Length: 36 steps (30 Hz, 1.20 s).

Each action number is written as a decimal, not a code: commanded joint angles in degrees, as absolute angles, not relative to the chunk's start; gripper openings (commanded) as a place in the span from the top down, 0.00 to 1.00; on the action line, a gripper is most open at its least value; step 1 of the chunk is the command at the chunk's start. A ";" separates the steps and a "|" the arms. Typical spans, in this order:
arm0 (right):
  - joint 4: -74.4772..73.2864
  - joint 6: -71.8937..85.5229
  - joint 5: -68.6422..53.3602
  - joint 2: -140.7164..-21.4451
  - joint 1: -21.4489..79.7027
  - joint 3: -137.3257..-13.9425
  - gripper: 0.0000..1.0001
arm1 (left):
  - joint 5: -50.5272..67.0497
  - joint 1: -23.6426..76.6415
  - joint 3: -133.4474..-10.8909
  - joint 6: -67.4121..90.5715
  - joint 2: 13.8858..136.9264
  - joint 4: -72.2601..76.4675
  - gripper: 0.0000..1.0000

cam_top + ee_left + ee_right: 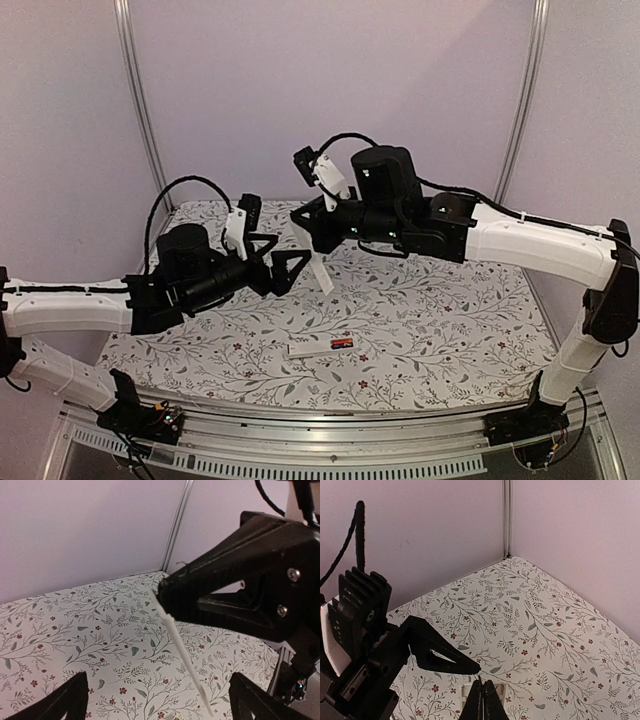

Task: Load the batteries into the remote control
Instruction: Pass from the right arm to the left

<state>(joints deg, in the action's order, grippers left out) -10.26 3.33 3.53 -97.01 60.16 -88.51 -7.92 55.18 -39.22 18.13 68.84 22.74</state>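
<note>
The white remote control (308,351) lies flat near the table's front middle. A small red-orange and black battery (342,343) sits at its right end. My right gripper (316,250) hovers above the table's middle, shut on a thin white strip (323,272) that hangs down at a slant. In the left wrist view that strip (182,650) shows edge-on, running from the right gripper (162,594) down between my left fingers. My left gripper (290,256) is open around the strip's lower part without touching it. In the right wrist view the right gripper (483,684) has its jaws pressed together.
A floral cloth (450,320) covers the table. Pale walls and metal corner posts (140,110) stand close behind. The left gripper's finger (440,655) sits just left of my right fingertips. The two arms nearly meet above the table's middle.
</note>
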 commanded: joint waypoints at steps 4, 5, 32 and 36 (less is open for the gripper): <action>-7.71 2.23 10.12 -97.10 63.42 -91.00 1.00 | -13.24 55.82 -42.09 25.03 70.64 21.46 0.07; -7.81 2.54 10.48 -97.11 63.45 -91.05 1.00 | -13.05 55.88 -42.10 25.24 70.74 21.67 0.09; -8.61 -2.35 3.64 -94.42 63.54 -88.57 0.83 | -12.34 56.39 -40.93 23.44 69.44 25.83 1.00; -8.84 -5.59 -5.45 -90.24 61.45 -84.65 0.65 | -11.92 56.38 -40.73 20.52 68.32 25.94 1.00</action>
<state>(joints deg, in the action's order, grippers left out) -8.71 -1.76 3.18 -95.59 63.00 -87.94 -12.49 56.10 -41.71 24.45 70.26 24.25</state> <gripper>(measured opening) 0.269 0.016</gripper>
